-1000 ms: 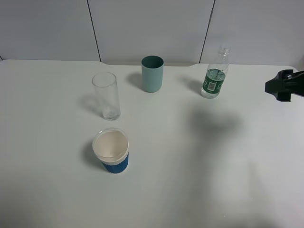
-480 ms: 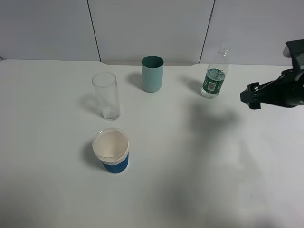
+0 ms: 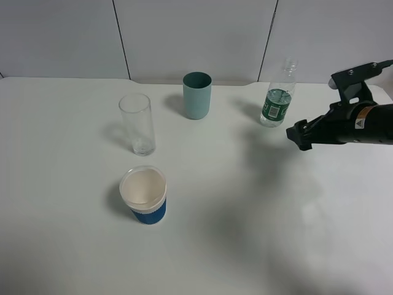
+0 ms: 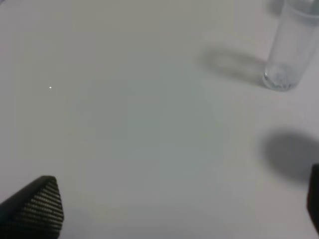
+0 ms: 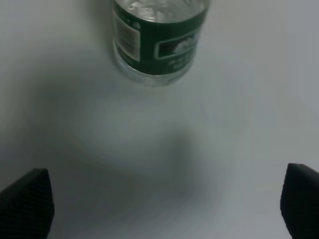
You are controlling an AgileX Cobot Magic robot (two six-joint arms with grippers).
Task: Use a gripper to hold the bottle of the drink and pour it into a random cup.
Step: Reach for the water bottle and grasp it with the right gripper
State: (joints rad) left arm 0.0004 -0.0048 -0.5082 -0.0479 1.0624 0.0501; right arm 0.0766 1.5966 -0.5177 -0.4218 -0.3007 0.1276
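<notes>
Right gripper (image 3: 300, 136) is moving in from the right, jaws spread wide and empty, bottle (image 3: 277, 104) standing just ahead, outside them.

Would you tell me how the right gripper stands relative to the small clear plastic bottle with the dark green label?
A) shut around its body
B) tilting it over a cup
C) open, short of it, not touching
C: the right gripper is open, its fingers wide apart, and the small clear plastic bottle with the dark green label stands upright ahead, untouched.
</notes>
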